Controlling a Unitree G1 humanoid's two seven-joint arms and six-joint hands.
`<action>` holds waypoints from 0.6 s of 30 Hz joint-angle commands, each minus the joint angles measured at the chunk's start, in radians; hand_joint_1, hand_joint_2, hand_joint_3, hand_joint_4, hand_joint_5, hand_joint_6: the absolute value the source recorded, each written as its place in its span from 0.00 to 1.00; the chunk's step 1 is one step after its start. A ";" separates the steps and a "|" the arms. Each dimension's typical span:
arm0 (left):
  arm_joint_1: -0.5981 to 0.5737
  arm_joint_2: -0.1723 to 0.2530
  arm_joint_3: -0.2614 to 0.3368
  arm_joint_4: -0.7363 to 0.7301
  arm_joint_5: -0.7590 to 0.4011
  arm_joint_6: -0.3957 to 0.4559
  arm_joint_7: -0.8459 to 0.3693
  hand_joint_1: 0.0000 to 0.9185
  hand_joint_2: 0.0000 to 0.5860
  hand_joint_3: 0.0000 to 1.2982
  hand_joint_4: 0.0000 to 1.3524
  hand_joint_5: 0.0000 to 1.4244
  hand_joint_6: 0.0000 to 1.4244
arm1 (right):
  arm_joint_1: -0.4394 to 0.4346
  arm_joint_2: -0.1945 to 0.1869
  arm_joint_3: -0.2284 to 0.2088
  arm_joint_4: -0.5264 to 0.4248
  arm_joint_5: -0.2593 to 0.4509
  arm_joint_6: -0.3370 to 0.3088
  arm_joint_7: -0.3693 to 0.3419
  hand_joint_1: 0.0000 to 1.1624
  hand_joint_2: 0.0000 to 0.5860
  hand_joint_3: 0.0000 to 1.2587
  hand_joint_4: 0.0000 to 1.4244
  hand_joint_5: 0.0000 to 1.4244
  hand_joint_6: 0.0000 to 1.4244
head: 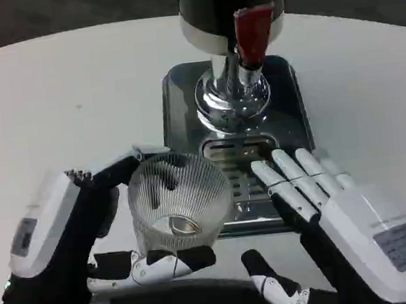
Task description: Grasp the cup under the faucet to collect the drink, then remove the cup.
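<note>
So closest to the camera you've got both robot hands down at the bottom edge. The left robot hand (88,229) is wrapped around a clear ribbed plastic cup (178,202), one finger curling over the top-left of the rim and the thumb tucked under the lower side, so it's properly holding it. The cup itself is see-through with fine vertical ridges all the way round; it's tipped toward the camera so you look straight into the mouth and down to the base, and whether there's liquid in it is hard to tell. It's held up in the air, in view across the front-left corner of the dark metal drip tray (176,104), overlapping the tray's front edge rather than under the spout. The right robot hand (333,211) is flat and spread, holding nothing, fingers (293,175) stretched out over the slotted grate (241,166) just beside the cup, thumb sticking out low. Further back on the tray stands the shiny chrome base of the drink dispenser (230,95), with a red tap handle (252,34) sticking out front and a dark body above it. The tray and dispenser sit on the round white bench (60,102).
</note>
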 commanded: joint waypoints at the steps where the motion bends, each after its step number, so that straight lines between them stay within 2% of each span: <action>1: 0.011 0.000 0.009 0.004 -0.007 -0.033 0.023 0.66 0.14 0.74 0.81 0.87 0.98 | 0.004 0.011 -0.008 -0.012 -0.001 -0.011 0.005 0.30 0.79 0.06 0.00 0.00 0.00; 18: -0.027 0.001 0.012 0.057 0.019 -0.056 0.047 0.66 0.13 0.74 0.82 0.87 0.98 | 0.002 0.019 -0.020 0.002 -0.004 0.001 0.017 0.28 0.79 0.06 0.01 0.00 0.00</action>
